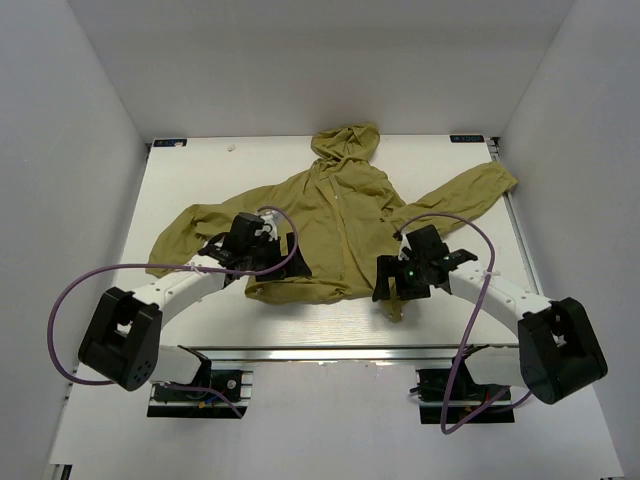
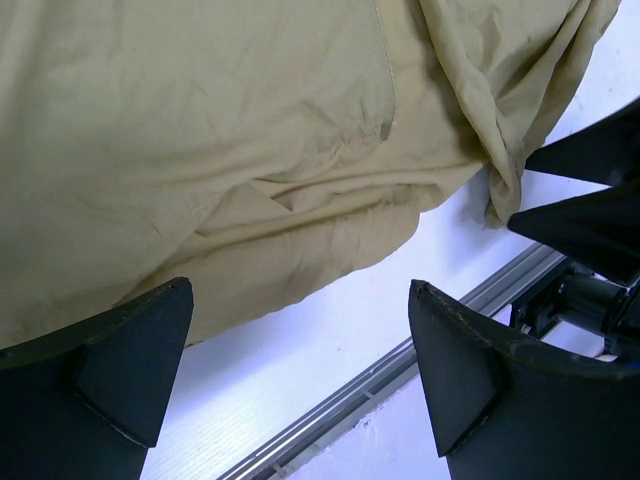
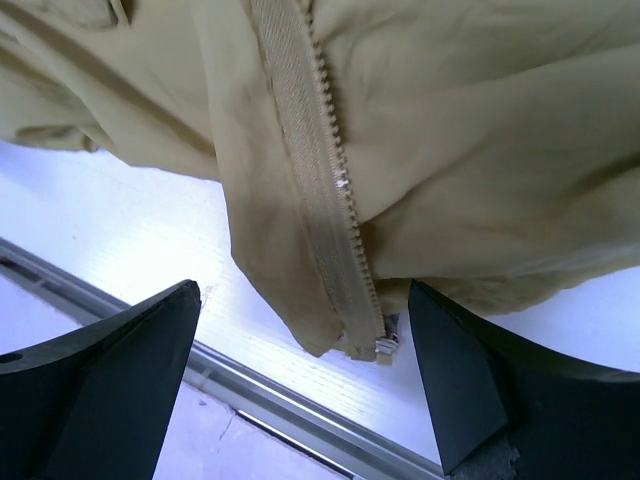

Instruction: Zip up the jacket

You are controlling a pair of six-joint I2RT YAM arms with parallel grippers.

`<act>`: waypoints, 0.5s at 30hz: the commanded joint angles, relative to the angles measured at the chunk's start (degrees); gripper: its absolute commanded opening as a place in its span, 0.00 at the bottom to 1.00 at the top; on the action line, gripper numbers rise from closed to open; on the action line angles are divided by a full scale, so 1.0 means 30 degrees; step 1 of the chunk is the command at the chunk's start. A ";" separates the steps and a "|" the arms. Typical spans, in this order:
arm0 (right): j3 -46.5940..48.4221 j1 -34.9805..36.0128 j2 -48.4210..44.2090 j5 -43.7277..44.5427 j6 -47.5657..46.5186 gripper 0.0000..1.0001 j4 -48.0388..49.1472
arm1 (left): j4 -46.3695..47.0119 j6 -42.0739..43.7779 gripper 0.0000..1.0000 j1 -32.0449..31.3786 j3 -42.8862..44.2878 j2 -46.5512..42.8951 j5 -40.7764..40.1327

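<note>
1. While both arms reach forward from the near edge in the overhead view, the jacket (image 1: 335, 215) lies flat in the middle of the white table (image 1: 260, 160). Its hood (image 1: 345, 143) points to the far edge and its sleeves spread out to either side. The left gripper (image 1: 290, 260) hovers over the jacket's lower left part, near the hem. The right gripper (image 1: 392, 290) sits over the lower right front edge, where a small corner of fabric pokes out toward the near side. Both grippers stand wide open.

2. Seen from the left wrist, the left gripper (image 2: 300, 290) has its two dark fingers (image 2: 130, 370) spread wide apart with nothing between them. Wrinkled olive jacket fabric (image 2: 200, 130) fills the upper part of the view, and its curved hem ends on the bare table (image 2: 330, 330). A metal rail (image 2: 400, 370) runs along the table edge. The right gripper (image 2: 590, 200) shows at the right border, beside a hanging fold of cloth.

3. Seen from the right wrist, the right gripper (image 3: 300, 290) is also spread wide, gripping nothing. The jacket (image 3: 480, 130) covers the top of the view. Its light zipper (image 3: 320, 170) runs down the front edge and ends at a small metal piece (image 3: 385, 345) near the hem, between the two fingers (image 3: 120, 380) in this view. White table (image 3: 130, 230) shows below.
</note>
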 commanded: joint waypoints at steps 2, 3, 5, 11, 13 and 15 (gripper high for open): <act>-0.0354 -0.0008 0.0416 -0.2196 0.0161 0.89 0.1812 | -0.0459 0.0182 0.98 -0.0344 0.0107 -0.0797 -0.0537; -0.0470 -0.0008 0.0475 -0.2317 0.0219 0.89 0.2017 | -0.0518 0.0182 0.98 -0.0403 0.0136 -0.0855 -0.0653; -0.0471 -0.0008 0.0389 -0.2871 0.0191 0.89 0.2019 | -0.0606 0.0065 0.98 -0.0461 0.0107 -0.1001 -0.0800; -0.0618 -0.0008 -0.1105 -0.3373 0.0220 0.88 0.1698 | -0.0606 -0.0023 0.98 -0.0637 0.0106 -0.0973 -0.0947; -0.0676 -0.0008 -0.1253 -0.3838 0.0103 0.87 0.1667 | -0.0607 -0.0023 0.98 -0.0667 0.0165 -0.0943 -0.1035; -0.0676 0.0108 -0.1078 -0.4075 -0.0014 0.87 0.1638 | -0.0666 -0.0053 0.98 -0.0667 0.0194 -0.0856 -0.1152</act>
